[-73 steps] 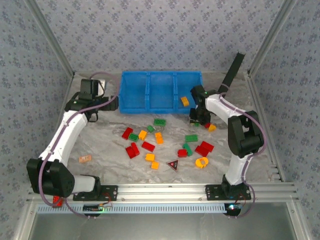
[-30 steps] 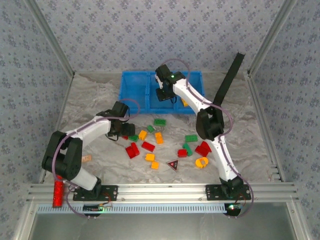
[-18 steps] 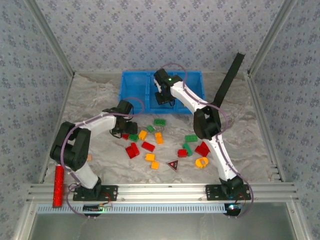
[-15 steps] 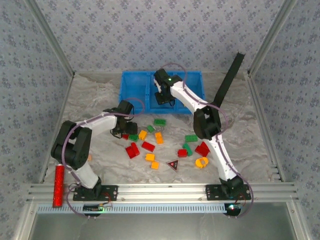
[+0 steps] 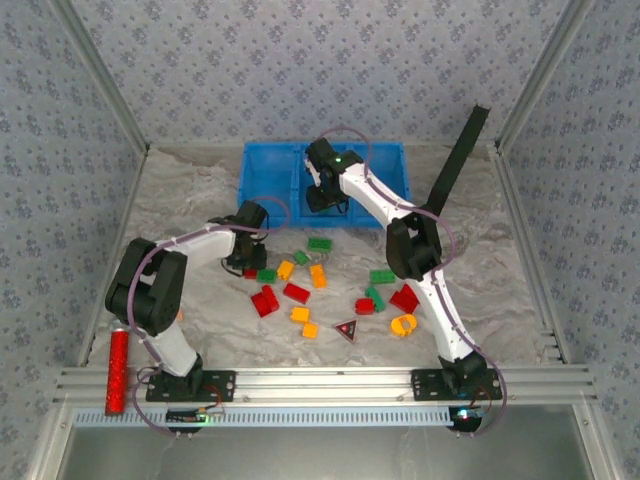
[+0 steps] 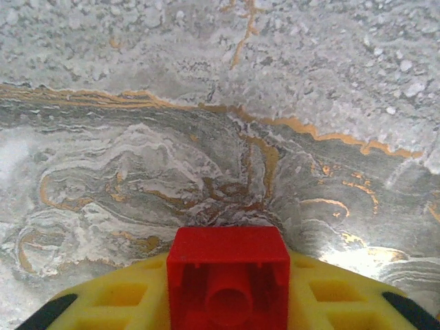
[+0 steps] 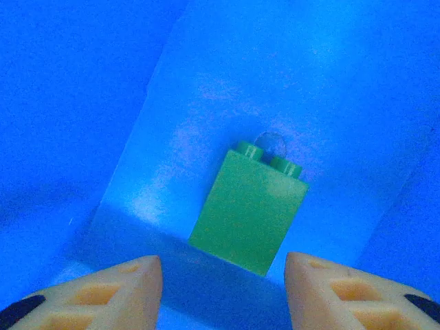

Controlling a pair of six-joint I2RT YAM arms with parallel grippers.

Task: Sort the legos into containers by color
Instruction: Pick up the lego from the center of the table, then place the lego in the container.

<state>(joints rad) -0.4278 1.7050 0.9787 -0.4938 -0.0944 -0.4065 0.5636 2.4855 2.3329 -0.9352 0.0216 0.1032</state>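
Left of the bench's (image 5: 180, 200) middle, our left gripper (image 5: 243, 262) clamps a red brick (image 6: 228, 282); a jerky lift could shake it loose. At the far edge our right gripper (image 7: 223, 289), fingers (image 7: 117, 285) apart, hangs over a green brick (image 7: 249, 210) in the tray (image 5: 243, 190), where our arms may collide.

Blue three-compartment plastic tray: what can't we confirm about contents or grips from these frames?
- Top view: right arm covers the middle compartment of the blue plastic tray; contents uncountable.
- Right wrist view: green studded brick beyond the open right gripper; edges crop the walls, compartment unknown.
- Left wrist view: small red brick in the shut left gripper, cropped by the bottom edge.
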